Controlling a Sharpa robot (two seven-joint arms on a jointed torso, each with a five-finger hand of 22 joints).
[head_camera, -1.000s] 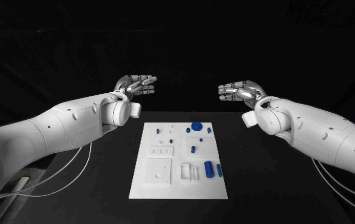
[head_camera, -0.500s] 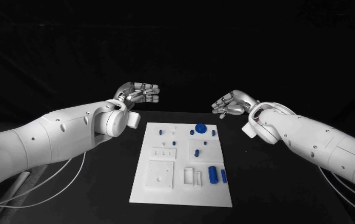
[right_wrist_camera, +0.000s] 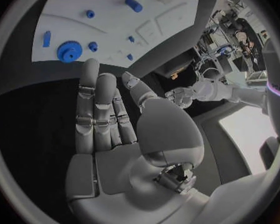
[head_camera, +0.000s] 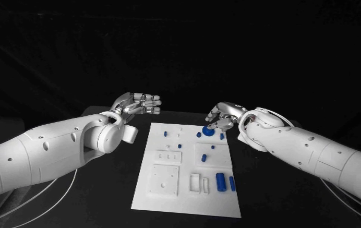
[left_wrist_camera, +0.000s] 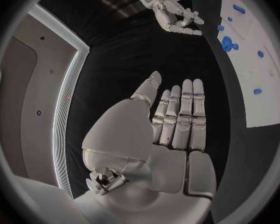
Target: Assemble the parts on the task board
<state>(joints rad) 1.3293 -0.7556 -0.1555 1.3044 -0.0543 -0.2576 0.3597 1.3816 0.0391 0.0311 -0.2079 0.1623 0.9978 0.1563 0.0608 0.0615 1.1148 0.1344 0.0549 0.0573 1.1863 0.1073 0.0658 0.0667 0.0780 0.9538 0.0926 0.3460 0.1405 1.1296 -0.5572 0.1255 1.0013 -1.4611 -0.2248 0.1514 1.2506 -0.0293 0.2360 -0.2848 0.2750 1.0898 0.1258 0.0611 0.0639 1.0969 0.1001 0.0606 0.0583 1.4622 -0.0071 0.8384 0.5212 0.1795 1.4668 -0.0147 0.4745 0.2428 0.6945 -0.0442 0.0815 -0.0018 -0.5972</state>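
Note:
The white task board (head_camera: 171, 189) lies in the middle of the black table. A blue gear (head_camera: 204, 133) stands near its far edge, with small blue parts (head_camera: 203, 158) behind the middle and two blue cylinders (head_camera: 220, 181) near the front right. My right hand (head_camera: 222, 117) hovers just beyond the gear, fingers straight and holding nothing; its wrist view shows the palm (right_wrist_camera: 112, 119) facing the gear (right_wrist_camera: 69, 51) and board (right_wrist_camera: 115, 30). My left hand (head_camera: 140, 104) hangs off the board's far left corner, empty, with its fingers (left_wrist_camera: 180, 119) extended.
Black table surface (head_camera: 286, 196) surrounds the board on both sides. White cables (head_camera: 45, 191) hang under my left arm at the table's left edge. Raised white blocks (head_camera: 194, 182) and a square recess plate (head_camera: 163, 180) sit on the board's near half.
The camera has tilted. Both hands have come down and nearer the board; the right hand moved left to the gear at the far edge. Nothing was picked up.

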